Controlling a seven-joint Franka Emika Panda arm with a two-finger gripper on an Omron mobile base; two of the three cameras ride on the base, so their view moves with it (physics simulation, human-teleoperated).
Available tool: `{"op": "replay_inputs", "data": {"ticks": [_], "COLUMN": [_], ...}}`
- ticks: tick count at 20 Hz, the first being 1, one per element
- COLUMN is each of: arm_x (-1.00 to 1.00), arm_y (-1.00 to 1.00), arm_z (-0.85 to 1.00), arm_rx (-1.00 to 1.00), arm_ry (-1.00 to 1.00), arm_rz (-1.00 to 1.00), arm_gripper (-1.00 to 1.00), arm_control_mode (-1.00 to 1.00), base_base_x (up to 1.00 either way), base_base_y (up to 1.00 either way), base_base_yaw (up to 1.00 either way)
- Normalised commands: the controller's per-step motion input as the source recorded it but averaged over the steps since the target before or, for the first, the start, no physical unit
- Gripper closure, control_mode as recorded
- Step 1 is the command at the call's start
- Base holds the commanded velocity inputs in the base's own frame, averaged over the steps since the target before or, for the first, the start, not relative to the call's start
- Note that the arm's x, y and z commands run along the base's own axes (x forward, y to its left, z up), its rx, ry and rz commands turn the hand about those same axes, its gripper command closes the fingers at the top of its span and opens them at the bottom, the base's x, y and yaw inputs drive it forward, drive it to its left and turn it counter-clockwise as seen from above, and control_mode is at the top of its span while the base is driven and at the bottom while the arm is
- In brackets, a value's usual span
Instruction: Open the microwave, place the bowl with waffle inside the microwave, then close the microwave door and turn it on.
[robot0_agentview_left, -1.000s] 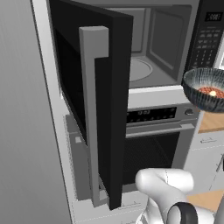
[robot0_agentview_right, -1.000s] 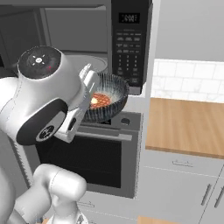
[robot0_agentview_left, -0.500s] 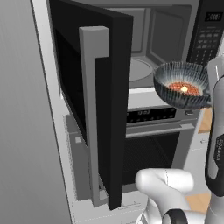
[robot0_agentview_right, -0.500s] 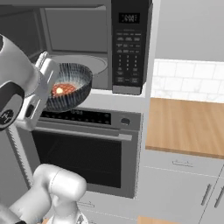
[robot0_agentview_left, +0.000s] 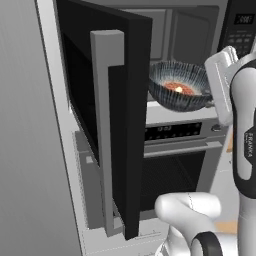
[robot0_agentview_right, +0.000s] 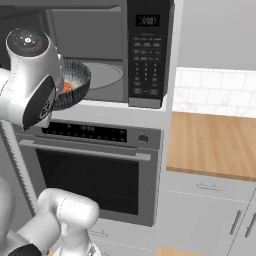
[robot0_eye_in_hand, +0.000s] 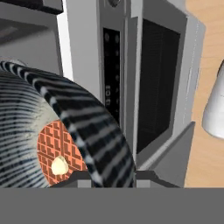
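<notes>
Gripper (robot0_agentview_left: 214, 102) clamped on the striped bowl (robot0_agentview_left: 181, 93) with waffle (robot0_agentview_left: 178, 88), at the open microwave (robot0_agentview_right: 107, 55) mouth; next, ease it far onto the turntable (robot0_agentview_right: 102, 75).

In right base view the arm's white housing covers the left part of the bowl (robot0_agentview_right: 75, 82) and most of the waffle (robot0_agentview_right: 67, 87); just an orange sliver shows beside it. End effector fingertips can't be made out at the bowl rim in left base view, hidden behind the white hand. Keypad labels on the microwave (robot0_agentview_right: 145, 55) too small to read, and in hand view the bowl is cut off by the left edge.
</notes>
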Motion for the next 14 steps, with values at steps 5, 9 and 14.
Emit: {"op": "replay_inputs", "data": {"ticks": [5, 9, 14], "arm_x": [0.29, 0.51, 0.87], "arm_y": [0.06, 0.07, 0.19], "arm_z": [-0.01, -0.18, -0.01], "arm_rx": [0.0, 0.0, 0.0], "arm_ry": [-0.18, -0.14, -0.01], "arm_rz": [0.06, 0.0, -0.01], "arm_gripper": [1.0, 1.0, 1.0], "arm_control_mode": [-1.0, -1.0, -1.0], "base_base_x": [0.0, 0.0, 0.0], "base_base_y": [0.0, 0.0, 0.0], "base_base_yaw": [0.0, 0.0, 0.0]}}
